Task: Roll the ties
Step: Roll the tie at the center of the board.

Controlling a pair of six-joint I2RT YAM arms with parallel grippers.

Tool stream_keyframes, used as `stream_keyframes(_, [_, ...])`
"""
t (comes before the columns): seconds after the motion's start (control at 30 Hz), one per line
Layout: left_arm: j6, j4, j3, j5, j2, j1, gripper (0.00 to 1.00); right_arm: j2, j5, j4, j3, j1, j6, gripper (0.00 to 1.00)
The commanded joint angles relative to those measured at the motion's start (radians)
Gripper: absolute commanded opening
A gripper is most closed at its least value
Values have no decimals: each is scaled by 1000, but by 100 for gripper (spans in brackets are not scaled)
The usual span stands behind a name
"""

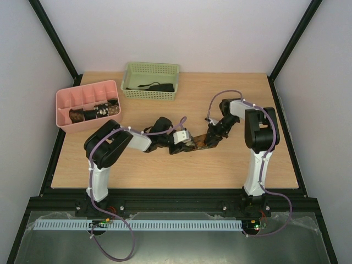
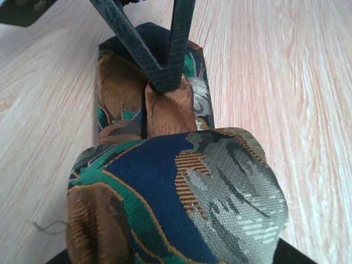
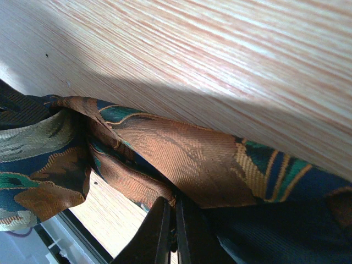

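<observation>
Two grippers: left gripper (image 1: 187, 144), right gripper (image 1: 210, 138). Two containers: pink divided tray (image 1: 66, 99) far-left corner, green basket (image 1: 151, 70) far edge. Ties: one patterned tie (image 1: 199, 142) mid-bench, one dark tie (image 1: 157, 87) in basket, about three coils (image 1: 93, 113) in tray, exact count unclear.

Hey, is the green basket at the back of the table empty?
No, a dark tie lies inside the green basket.
</observation>
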Motion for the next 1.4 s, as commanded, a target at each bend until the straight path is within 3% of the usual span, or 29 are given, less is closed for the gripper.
stream_keyframes(0.0, [80,-208,11,-48,57,13,24,47,142,31,23,-13,36,14])
stream_keyframes(0.23, [104,-271,26,-100,70,8,27,-40,-84,-62,85,-12,15,48])
stream_keyframes(0.4, [111,-284,24,-123,70,4,30,-52,-289,-133,70,-9,-9,62])
stream_keyframes(0.6, [108,-291,25,-142,71,-2,31,-41,-384,-97,21,54,43,60])
stream_keyframes(0.73, [106,-291,19,-144,67,-8,32,-23,-369,-57,29,98,73,58])
stream_keyframes(1.03, [85,-296,35,-151,72,-14,33,47,-256,-88,38,116,26,36])
stream_keyframes(1.07, [83,-295,35,-149,71,-14,33,45,-250,-87,27,115,20,36])
stream_keyframes(1.17, [82,-296,39,-149,75,-14,33,40,-257,-107,13,114,2,55])
stream_keyframes(1.2, [82,-296,40,-151,74,-14,33,33,-263,-107,4,115,0,56])
stream_keyframes(1.37, [76,-294,43,-151,77,-16,33,12,-257,-71,-30,115,19,42])
